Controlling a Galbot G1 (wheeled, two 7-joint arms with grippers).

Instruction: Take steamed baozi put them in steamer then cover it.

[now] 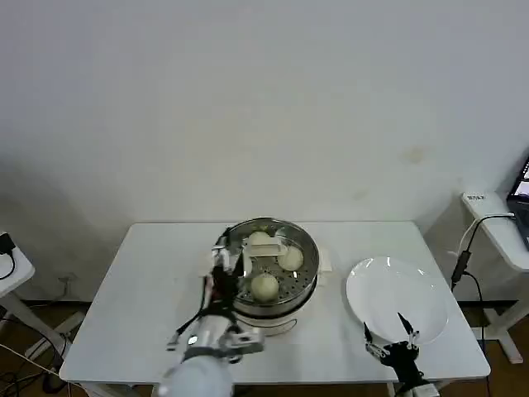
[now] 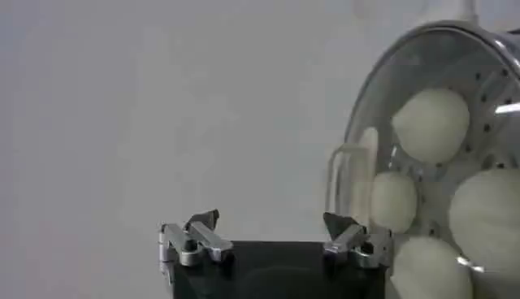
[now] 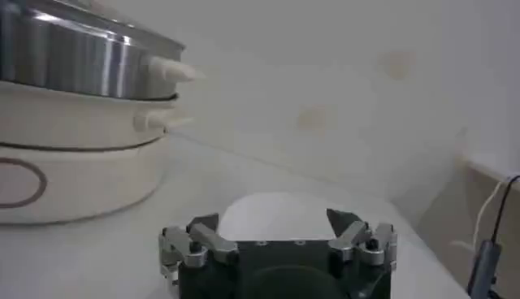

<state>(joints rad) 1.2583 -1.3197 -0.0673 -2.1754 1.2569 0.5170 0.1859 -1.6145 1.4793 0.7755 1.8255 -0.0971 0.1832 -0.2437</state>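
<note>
The left gripper (image 1: 225, 263) hung just beside the steamer's left rim, its fingers (image 2: 203, 236) spread wide and holding nothing. The steamer (image 1: 307, 266) sat mid-table (image 1: 140, 289) on its cream-white base, the glass lid (image 1: 273, 236) already over it, and the steamed baozi (image 1: 264, 286) lay inside on the perforated tray. Just right of it lay the empty white plate (image 1: 397, 289). At the plate's near edge the right gripper (image 1: 402, 337) waited, fingers wide apart and empty.

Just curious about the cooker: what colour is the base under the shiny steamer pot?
Cream-white, under the steel steamer; the right wrist view shows it best.
</note>
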